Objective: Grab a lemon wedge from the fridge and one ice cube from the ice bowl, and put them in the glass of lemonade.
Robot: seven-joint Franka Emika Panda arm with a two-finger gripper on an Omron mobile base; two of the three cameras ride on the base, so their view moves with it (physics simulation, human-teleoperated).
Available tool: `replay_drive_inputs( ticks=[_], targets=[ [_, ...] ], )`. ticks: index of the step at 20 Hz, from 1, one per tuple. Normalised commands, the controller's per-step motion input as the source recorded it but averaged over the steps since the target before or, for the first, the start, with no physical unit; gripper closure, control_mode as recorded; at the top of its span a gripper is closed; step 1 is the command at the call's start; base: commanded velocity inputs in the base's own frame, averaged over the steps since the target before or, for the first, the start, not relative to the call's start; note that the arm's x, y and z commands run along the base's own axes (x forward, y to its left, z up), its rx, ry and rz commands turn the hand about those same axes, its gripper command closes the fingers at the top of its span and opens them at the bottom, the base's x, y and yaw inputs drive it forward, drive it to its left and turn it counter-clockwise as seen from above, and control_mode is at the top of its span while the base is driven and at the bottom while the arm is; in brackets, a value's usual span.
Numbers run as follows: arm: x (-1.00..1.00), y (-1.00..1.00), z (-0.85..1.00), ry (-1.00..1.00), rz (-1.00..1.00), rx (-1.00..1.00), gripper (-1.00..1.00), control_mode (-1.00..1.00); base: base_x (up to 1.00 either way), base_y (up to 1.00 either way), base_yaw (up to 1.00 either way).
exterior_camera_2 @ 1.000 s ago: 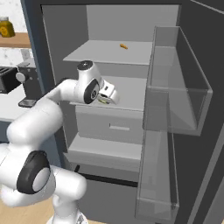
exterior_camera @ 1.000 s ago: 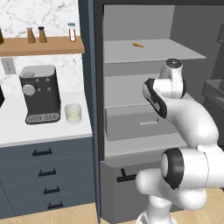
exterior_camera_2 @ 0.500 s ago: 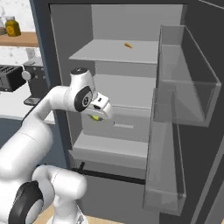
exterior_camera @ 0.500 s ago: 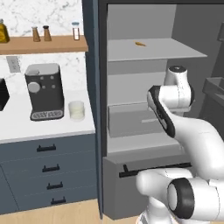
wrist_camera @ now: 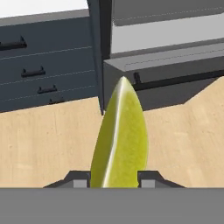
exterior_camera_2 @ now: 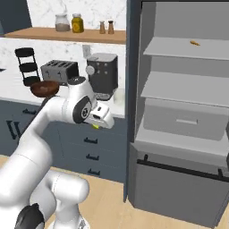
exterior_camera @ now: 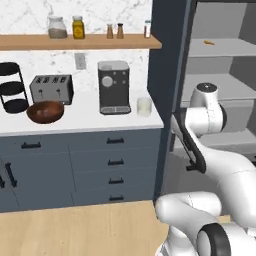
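The gripper holds the lemon wedge tight between its two fingers. In the hand view the wedge stands up yellow-green right in front of the camera, with the wood floor and the bottom of the fridge behind it. In the right base view a small yellow bit peeks out under the hand.

A moment ago the hand was up by the fridge shelves. Now the base has turned and rolled toward the counter, so the whole picture has moved. The hand is out of the fridge and hangs in front of the drawers, just by the counter's right end. So the first part of the job looks done: the wedge is out and on its way.

The glass stands near the right end of the counter, just beside the coffee machine. The ice bowl sits near the left part of the counter, in front of the toaster.

I think the next step is to lift the wedge over the glass and let go. The glass is small, so the hand has to be right above it or the wedge could fall on the counter. The ice cube is not yet picked up.
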Motion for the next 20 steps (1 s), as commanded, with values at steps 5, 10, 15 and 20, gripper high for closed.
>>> replay_drive_inputs(
  ticks=[5,10,15,20],
  targets=[
    [0.0,0.0,0.0,0.0,0.0,0.0,1.0,1.0,0.96,0.86,0.01],
    [0.0,0.0,0.0,0.0,0.0,0.0,1.0,1.0,1.0,0.11,-0.04],
    [0.0,0.0,0.0,0.0,0.0,0.0,1.0,1.0,0.97,-0.19,-0.09],
    [0.0,0.0,0.0,0.0,0.0,0.0,1.0,1.0,0.72,-0.18,-0.06]
  ],
)
